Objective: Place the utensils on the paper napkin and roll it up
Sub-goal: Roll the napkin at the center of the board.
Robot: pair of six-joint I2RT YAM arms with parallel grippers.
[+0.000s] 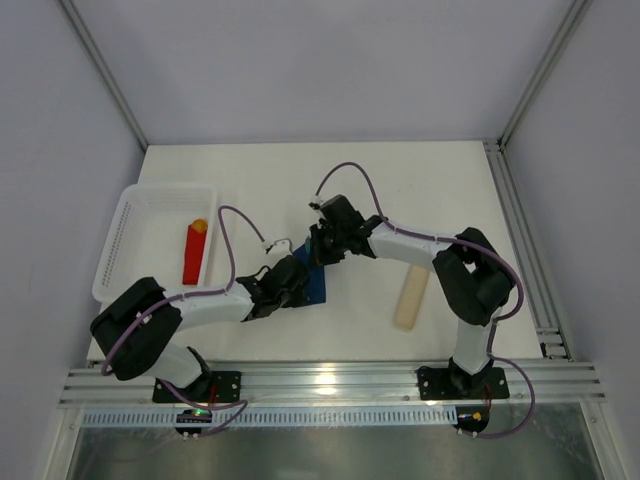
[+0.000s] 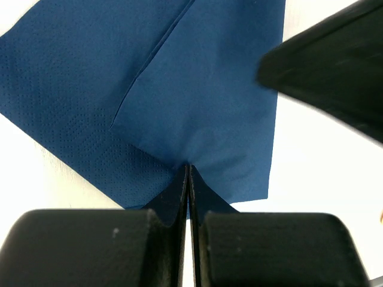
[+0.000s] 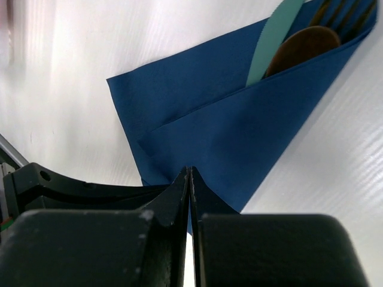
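**Progress.** Utensils [image 3: 302, 45] are on the napkin [image 3: 227, 137]. One flap is already folded over their lower ends. Right wrist view: a pale knife blade, a copper-brown spoon bowl and fork tines stick out past the fold at the far corner. The handles are hidden under the paper. So placing looks done and the wrap has begun. The bundle is a loose folded pocket, not yet a roll. Left to do, as I judge it: turn the covered utensils over the remaining bare sheet until it forms a narrow roll.

**Grippers.** Left gripper [image 2: 188, 170]: jaws pressed together, tips pinching the napkin near its near edge, with the paper puckering into the tips. Right gripper [image 3: 190, 174]: jaws also pressed together, holding nothing, above the napkin. The two grippers sit close together on opposite sides of the bundle.

**Location.** The napkin lies mid-table, between the two grippers and mostly hidden by them in the top view.

**Surface and room.** White table [image 1: 400, 190], matte, with faint ribbing and glare. A white basket [image 1: 165, 188] at the left holds a red block [image 1: 194, 252] with an orange tip. A beige bar [image 1: 411, 297] lies to the right, well apart from the napkin. Grey walls and aluminium framing surround the table.
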